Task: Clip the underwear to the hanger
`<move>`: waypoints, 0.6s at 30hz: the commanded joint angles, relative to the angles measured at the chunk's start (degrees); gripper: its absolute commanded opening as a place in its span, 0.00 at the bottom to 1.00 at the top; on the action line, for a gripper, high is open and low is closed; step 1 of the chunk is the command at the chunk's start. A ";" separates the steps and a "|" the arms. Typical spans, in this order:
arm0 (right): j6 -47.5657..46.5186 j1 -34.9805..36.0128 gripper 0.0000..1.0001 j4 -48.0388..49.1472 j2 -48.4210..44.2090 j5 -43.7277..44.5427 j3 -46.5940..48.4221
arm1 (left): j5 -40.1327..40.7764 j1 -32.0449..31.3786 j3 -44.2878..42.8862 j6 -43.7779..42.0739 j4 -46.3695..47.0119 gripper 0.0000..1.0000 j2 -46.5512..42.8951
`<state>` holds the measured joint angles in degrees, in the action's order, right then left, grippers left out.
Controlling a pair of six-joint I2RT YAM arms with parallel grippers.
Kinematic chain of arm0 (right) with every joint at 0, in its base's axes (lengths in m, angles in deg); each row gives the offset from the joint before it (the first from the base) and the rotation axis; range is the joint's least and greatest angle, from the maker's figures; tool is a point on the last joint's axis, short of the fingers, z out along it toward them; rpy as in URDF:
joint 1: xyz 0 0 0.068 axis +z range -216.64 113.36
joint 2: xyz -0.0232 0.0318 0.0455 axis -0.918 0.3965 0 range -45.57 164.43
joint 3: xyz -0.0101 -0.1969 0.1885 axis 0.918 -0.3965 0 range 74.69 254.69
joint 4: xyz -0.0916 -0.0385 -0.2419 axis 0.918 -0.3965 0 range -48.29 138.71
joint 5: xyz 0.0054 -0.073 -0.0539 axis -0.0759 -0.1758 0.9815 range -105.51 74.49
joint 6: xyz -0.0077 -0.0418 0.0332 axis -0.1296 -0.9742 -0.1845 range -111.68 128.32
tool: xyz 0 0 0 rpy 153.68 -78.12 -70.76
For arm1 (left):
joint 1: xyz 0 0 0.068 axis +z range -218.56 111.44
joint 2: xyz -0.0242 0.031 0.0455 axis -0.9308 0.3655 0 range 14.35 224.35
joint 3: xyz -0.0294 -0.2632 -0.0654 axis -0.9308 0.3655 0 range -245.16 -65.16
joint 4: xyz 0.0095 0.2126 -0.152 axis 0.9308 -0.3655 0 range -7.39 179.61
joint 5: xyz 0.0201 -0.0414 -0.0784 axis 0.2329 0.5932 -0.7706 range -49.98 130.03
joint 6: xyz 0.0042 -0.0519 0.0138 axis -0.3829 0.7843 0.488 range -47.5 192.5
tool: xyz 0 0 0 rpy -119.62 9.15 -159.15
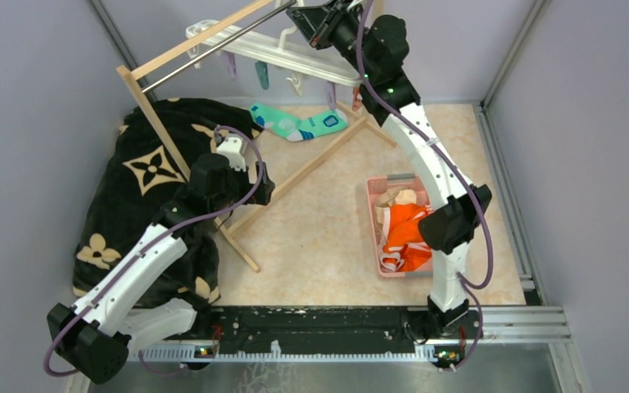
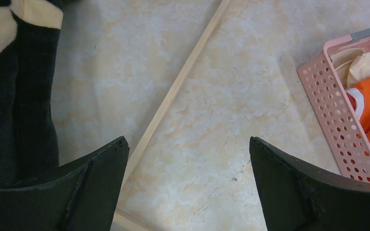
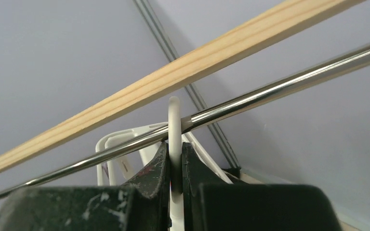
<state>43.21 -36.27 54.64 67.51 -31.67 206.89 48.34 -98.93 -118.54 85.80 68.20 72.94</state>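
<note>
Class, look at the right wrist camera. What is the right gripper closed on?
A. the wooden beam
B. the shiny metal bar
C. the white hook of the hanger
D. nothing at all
C: the right gripper has its two dark fingers pinched on the white hook of the hanger, which loops over the metal bar.

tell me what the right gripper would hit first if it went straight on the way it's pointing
Most likely the metal bar. The right gripper is shut on the hanger hook and points up at the bar, which crosses just past its fingertips. The wooden beam looks farther off.
</note>
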 commanded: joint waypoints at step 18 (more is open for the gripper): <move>9.14 0.39 0.00 13.43 -9.85 11.38 -7.57 | -0.06 0.17 -1.02 -0.46 1.33 1.00 -0.67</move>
<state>54.55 -36.27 60.74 62.07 -21.07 196.20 48.32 -98.93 -118.54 85.75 68.22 72.94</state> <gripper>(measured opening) 0.051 0.996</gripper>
